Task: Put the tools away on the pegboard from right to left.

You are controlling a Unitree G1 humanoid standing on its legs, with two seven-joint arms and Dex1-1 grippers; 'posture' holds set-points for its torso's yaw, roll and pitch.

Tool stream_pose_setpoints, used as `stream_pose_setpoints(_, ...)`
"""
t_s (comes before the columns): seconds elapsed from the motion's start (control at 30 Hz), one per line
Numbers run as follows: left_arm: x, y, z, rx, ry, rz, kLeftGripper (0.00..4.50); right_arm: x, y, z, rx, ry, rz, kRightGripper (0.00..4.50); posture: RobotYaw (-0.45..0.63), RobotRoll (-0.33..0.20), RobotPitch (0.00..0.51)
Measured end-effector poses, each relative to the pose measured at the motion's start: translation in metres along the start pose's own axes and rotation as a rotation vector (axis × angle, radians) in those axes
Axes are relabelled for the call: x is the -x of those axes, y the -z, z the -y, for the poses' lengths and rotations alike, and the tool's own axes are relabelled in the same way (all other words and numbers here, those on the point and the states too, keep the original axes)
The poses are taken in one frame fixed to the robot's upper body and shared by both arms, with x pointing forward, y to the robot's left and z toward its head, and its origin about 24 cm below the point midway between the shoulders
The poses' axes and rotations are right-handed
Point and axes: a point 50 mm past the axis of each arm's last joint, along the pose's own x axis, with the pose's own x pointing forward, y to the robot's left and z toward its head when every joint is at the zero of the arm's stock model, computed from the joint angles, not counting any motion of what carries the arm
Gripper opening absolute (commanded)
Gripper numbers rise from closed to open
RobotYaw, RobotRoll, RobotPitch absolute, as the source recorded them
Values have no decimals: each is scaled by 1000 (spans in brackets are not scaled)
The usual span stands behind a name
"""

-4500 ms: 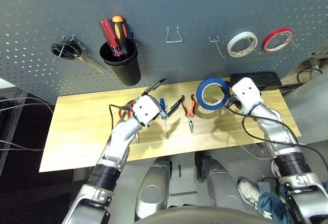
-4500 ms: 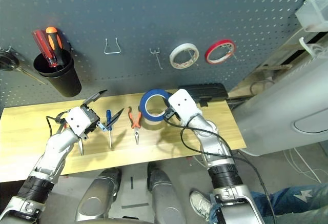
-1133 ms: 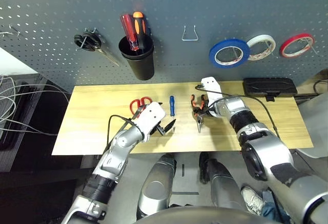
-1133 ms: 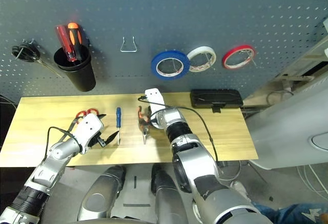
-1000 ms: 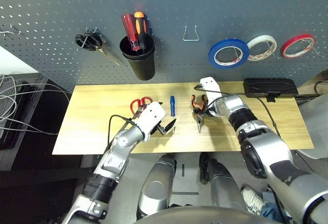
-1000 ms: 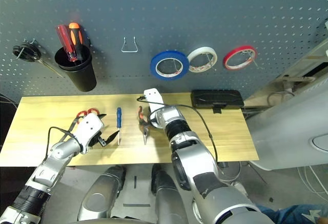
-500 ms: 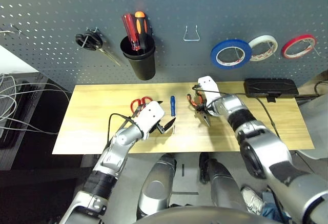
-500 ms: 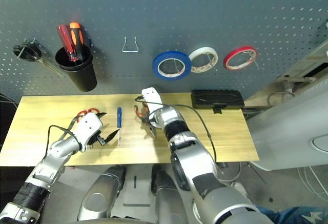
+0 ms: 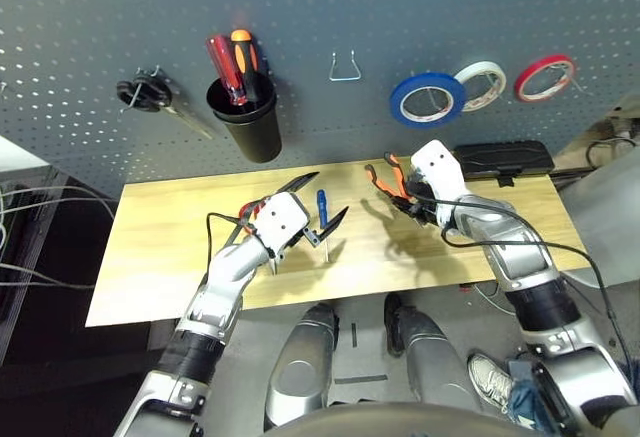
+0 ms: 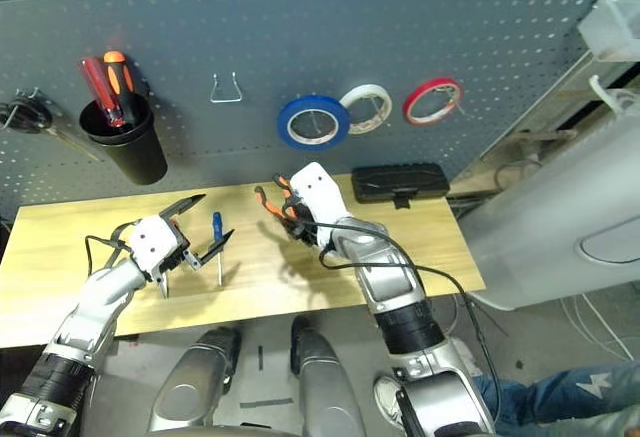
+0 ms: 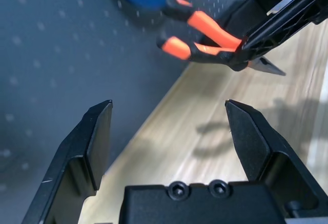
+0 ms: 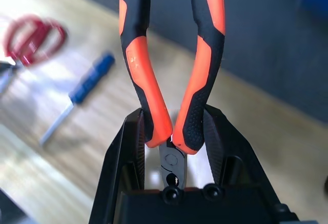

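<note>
Gripping the orange-and-black-handled pliers [image 12: 171, 85] near their pivot, the right gripper [image 12: 172, 147] holds them clear of the table [image 9: 450, 247], handles pointing away toward the pegboard [image 9: 330, 7]. Well to its left, the left gripper [image 9: 305, 202] hovers with fingers spread wide and nothing between them; the small blue-handled screwdriver [image 9: 322, 209] lies under it, the red-handled scissors [image 12: 32, 39] just beyond. Farther up, beyond the pliers, the blue tape ring [image 9: 427, 99] hangs on the pegboard.

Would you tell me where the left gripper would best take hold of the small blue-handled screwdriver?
By the blue handle of the screwdriver, probably from above: it lies flat on the table with bare wood on both sides, and the handle is thicker than the thin shaft.
</note>
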Motion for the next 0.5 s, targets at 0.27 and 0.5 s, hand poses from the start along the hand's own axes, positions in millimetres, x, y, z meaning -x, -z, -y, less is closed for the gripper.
stream_pose_setpoints(0.27,-3,-7,-10,-29,-19,37,4500,-3,-41,9,70,53,237,1753,177,0,209)
stream_pose_setpoints(0.5,-10,-24,-20,-30,-68,127,4500,1,-87,17,85,84,446,1753,179,0,201)
